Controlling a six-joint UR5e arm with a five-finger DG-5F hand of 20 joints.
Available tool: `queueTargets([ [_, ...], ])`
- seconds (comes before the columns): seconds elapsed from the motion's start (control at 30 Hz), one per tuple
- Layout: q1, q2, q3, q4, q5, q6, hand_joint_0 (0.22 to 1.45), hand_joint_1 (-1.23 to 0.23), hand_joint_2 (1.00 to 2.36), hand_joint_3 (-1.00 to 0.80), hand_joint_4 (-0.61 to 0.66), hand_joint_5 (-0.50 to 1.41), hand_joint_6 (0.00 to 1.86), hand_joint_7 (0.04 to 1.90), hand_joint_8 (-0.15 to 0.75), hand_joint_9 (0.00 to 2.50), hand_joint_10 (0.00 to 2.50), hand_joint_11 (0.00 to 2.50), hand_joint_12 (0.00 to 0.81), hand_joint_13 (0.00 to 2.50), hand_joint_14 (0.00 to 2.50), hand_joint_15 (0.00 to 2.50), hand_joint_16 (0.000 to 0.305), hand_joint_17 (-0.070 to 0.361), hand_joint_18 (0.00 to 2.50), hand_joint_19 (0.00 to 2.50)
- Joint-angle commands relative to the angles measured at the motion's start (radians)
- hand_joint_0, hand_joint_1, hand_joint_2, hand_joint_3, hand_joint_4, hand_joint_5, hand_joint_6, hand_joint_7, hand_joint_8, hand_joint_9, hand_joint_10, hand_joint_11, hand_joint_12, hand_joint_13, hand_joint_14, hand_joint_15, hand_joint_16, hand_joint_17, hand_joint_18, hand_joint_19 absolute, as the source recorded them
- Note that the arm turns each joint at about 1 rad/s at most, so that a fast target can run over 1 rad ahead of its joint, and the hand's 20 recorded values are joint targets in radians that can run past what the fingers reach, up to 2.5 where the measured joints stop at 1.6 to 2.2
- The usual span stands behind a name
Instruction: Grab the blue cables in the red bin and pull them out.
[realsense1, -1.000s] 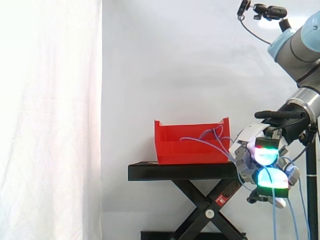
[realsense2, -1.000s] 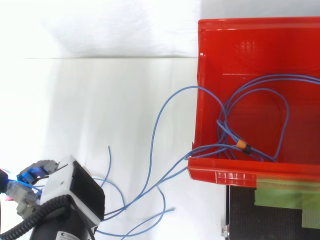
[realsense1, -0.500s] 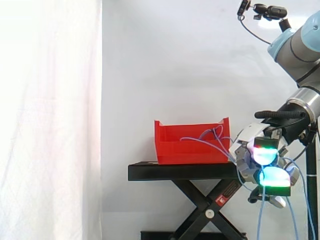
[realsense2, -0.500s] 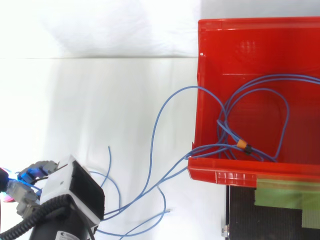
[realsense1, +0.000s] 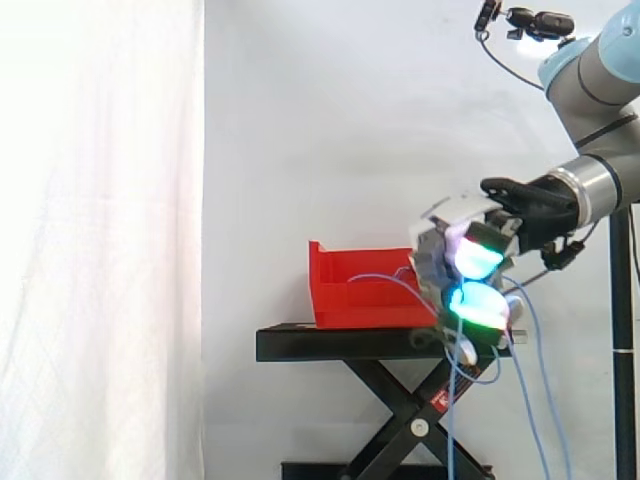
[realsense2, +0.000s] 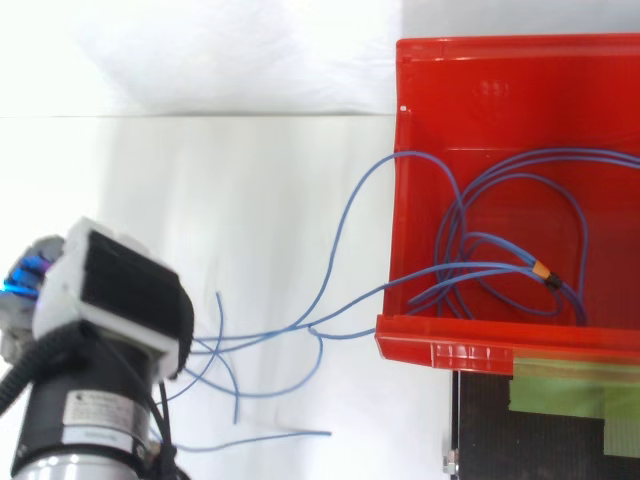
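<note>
You see the robot hand (realsense1: 440, 268) in the side view just to the right of the red plastic open-topped bin (realsense2: 470, 352), at the height of the bin's upper edge and in front of its right end. Its fingers are curled, with the glowing cyan-green pads (realsense1: 478, 250) turned toward the camera, and they are closed round the thin blue cables (realsense2: 452, 245). From the robot hand some strands hang down in long loops below the top of the black scissor-legged stand (realsense1: 340, 344) that carries the bin. Other strands run from the robot hand back over the bin wall. In the top view most of the cable length lies inside the bin as several overlapping loops, and a small orange marker (realsense2: 541, 270) sits on one strand near the lower wall. A few strands cross the bin's left wall and its lower left corner, then come together beside the robot hand at the left of that view, with loose ends spread below them. A strip of green tape (realsense2: 570, 392) lies on the stand, just beside the bin's lower rim. A white curtain (realsense1: 100, 250) hangs at the left of the side view.
</note>
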Motion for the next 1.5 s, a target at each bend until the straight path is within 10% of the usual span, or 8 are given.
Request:
queueTargets([
  [0.0,0.001,0.000,0.023,0.067,-0.035,-0.102,0.73,-0.66,1.00,-1.00,0.01,0.71,0.50,0.69,0.183,1.15,0.93,1.65,0.298,1.43,0.01,1.60,0.048,0.108,0.81,0.68],
  [0.93,0.001,0.000,0.026,0.109,-0.061,-0.129,0.69,-0.69,1.00,-1.00,0.06,0.62,0.46,0.65,0.210,1.07,0.96,1.60,0.322,1.39,0.00,1.56,0.052,0.116,0.79,0.68],
  [1.47,-0.002,0.001,0.038,0.119,-0.061,-0.149,0.70,-0.80,1.00,-1.00,0.12,0.48,0.95,0.46,0.218,1.00,1.06,1.53,0.328,1.36,0.00,1.55,0.051,0.116,0.77,0.68],
])
